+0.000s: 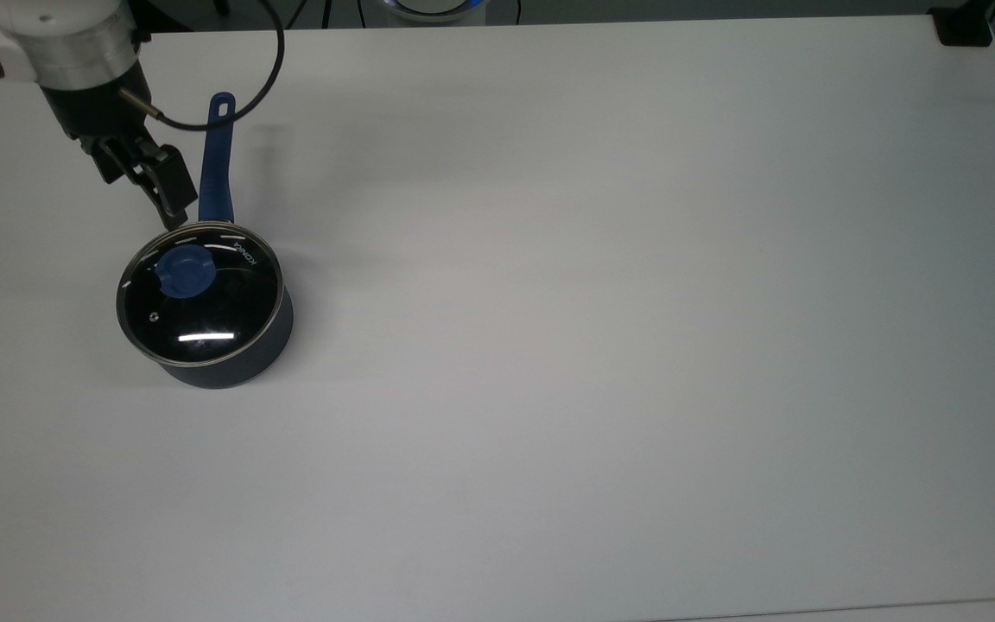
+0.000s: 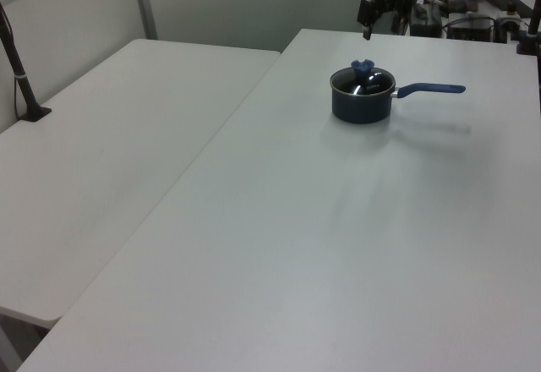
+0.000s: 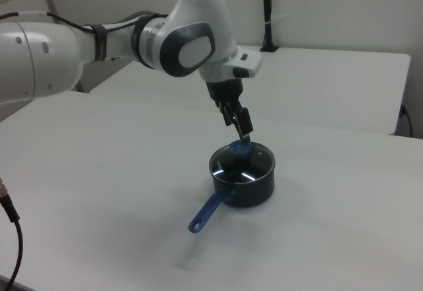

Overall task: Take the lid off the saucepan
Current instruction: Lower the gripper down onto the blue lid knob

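The saucepan (image 1: 234, 358) is small, round and dark navy, and it stands on the white table (image 1: 601, 345) at the top view's left. Its long blue handle (image 1: 216, 155) points to the table's far edge. The glass lid (image 1: 204, 311) with its blue knob (image 1: 184, 270) rests on the pan. My gripper (image 1: 145, 186) is open and holds nothing, beside the handle and just off the lid's rim. In the right view the gripper's fingertip overlaps the knob (image 3: 239, 149). In the left view the gripper (image 2: 377, 19) is above the saucepan (image 2: 362, 106).
A second white table (image 2: 127, 127) adjoins on the left view's left, with a black post (image 2: 19, 63) clamped to it. A black clamp (image 1: 964, 26) sits at the table's far right corner in the top view. A black cable (image 1: 269, 65) loops from the arm.
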